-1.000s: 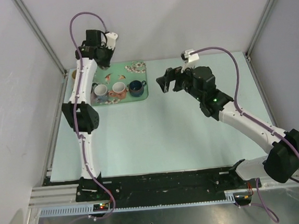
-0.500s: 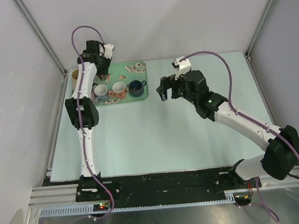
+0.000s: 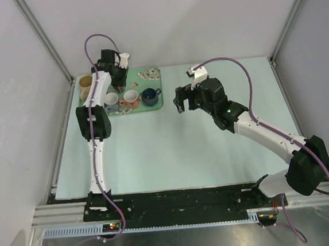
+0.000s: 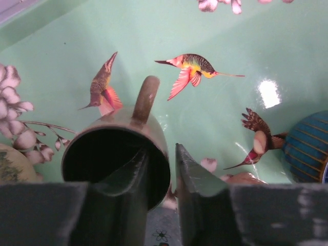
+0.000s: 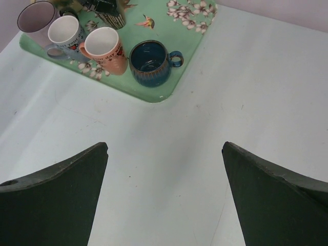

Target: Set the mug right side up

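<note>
step: place | left gripper opens around dark mug wall, lower left of frame, mouth up | best: finish opening, then lift fingers clear of mug | right gripper wide, idle

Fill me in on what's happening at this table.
The left claw is releasing a dark mug on the green tray. One finger is inside the mug and the other is outside its wall, opening around it. The mug's mouth faces up toward the wrist camera and its handle points away. Whether its base rests on the tray is hidden. Five other mugs stand upright nearby on the tray. The right claw hovers open and empty over the table.
</note>
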